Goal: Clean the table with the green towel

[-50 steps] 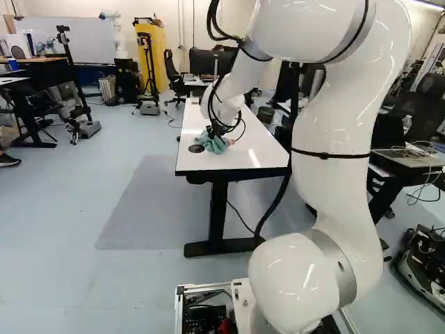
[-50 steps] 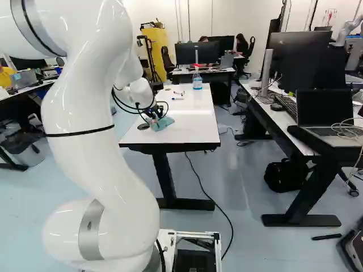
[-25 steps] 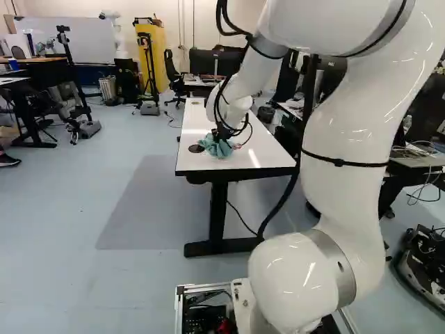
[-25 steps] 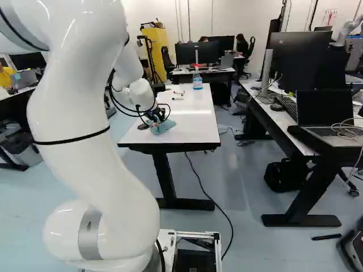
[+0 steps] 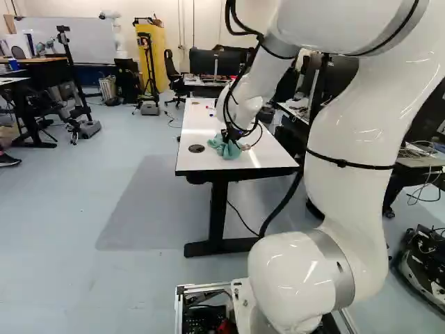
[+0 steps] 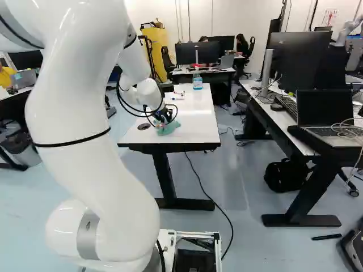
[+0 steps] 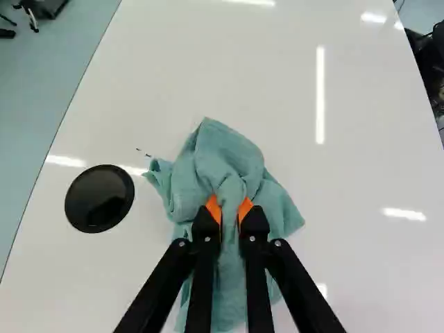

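Low over the white table (image 5: pixel 193 120), my gripper (image 5: pixel 231 138) is at the table's near half in the left base view. The green towel (image 5: pixel 224 148) lies bunched beneath it on the tabletop. Seen from the wrist, the gripper (image 7: pixel 230 209) is shut on a fold of the towel (image 7: pixel 222 149), which is pinched between both orange pads. Cloth spreads ahead of and beside the fingers. A few small dark marks (image 7: pixel 143 152) show on the white surface just beside the towel's corner; whatever lies under the cloth is hidden.
A black round disc (image 7: pixel 100 198) is set in the tabletop beside the towel. Farther along the table stand a clear bottle (image 6: pixel 197 80) and some markers (image 6: pixel 178 95). A desk with a laptop (image 6: pixel 326 113) is at the right of the right base view.
The arm has swung right in both base views, and the gripped towel has slid with it across the tabletop, away from the black disc. The base has stayed in place.
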`<state>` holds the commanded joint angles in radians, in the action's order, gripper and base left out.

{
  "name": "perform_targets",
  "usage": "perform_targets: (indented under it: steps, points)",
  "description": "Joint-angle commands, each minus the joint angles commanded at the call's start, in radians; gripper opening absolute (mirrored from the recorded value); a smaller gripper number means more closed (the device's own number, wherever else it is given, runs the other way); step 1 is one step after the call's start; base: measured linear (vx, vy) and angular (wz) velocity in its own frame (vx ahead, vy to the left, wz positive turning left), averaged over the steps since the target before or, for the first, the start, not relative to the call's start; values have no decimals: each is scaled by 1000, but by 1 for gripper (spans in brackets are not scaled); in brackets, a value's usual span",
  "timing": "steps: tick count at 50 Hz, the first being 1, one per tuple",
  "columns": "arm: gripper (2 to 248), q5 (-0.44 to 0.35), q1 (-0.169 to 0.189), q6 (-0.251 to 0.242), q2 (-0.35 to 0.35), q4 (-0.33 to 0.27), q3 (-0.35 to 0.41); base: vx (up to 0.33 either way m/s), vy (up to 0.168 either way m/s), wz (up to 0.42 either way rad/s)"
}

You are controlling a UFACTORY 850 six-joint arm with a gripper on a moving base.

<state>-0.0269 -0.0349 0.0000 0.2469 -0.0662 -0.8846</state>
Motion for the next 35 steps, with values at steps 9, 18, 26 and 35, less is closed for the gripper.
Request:
perform_targets:
  steps: [9,18,26,35]
  points:
    - [46,0,27,0,21,0,-25,0,0,0]
    - [46,0,39,0,53,0,-64,0,0,0]
    - [46,0,32,0,84,0,-102,0,0,0]
    - [46,0,31,0,86,0,-104,0,0,0]
